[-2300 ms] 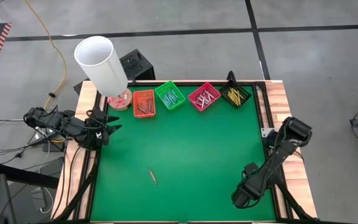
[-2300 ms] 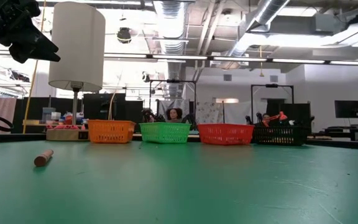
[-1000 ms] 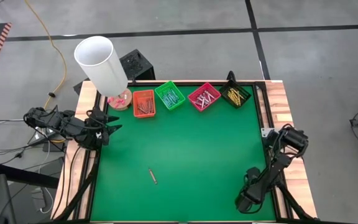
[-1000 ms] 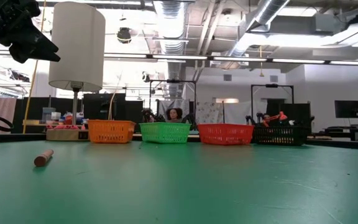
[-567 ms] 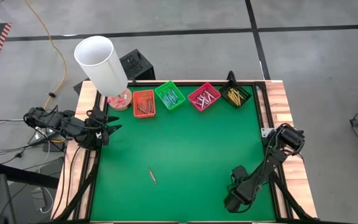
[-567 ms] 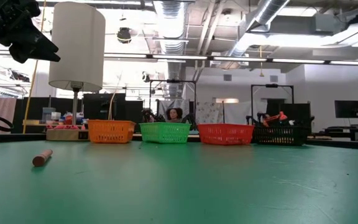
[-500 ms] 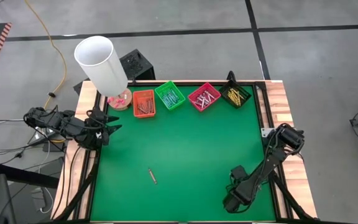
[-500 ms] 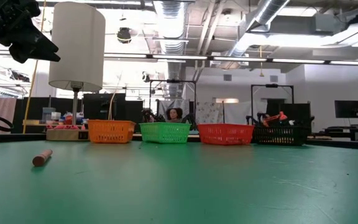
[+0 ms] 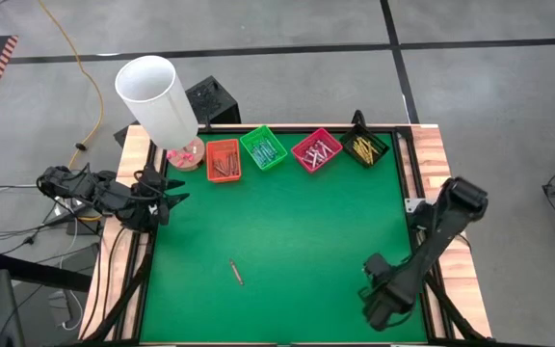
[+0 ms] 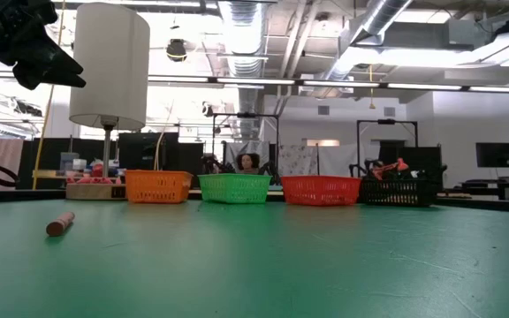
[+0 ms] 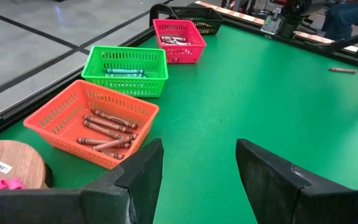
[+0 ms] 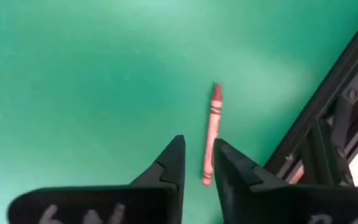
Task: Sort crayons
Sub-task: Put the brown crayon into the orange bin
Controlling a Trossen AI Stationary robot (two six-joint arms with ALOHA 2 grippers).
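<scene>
A brownish crayon (image 9: pixel 236 273) lies flat on the green mat, left of middle and toward the near edge; it also shows in the low view (image 10: pixel 60 223). A red crayon (image 12: pixel 211 135) lies flat on the mat close to the table's dark frame, and only the wrist views show it. My right gripper (image 9: pixel 380 306) hovers at the near right corner, open by a narrow gap (image 12: pixel 197 149), its fingertips just short of the red crayon. My left gripper (image 9: pixel 171 193) waits open (image 11: pixel 197 168) at the table's left edge. Other crayons lie in the trays.
Four small trays stand in a row along the far edge: orange (image 9: pixel 223 160), green (image 9: pixel 264 148), pink (image 9: pixel 316 150) and black (image 9: pixel 364 146). A white lamp (image 9: pixel 157 96) on a wooden base stands at the far left corner. The dark frame (image 12: pixel 328 118) borders the mat.
My right gripper has swung along the near edge toward the table's left, then back toward the right corner. My left arm and the brownish crayon have kept still.
</scene>
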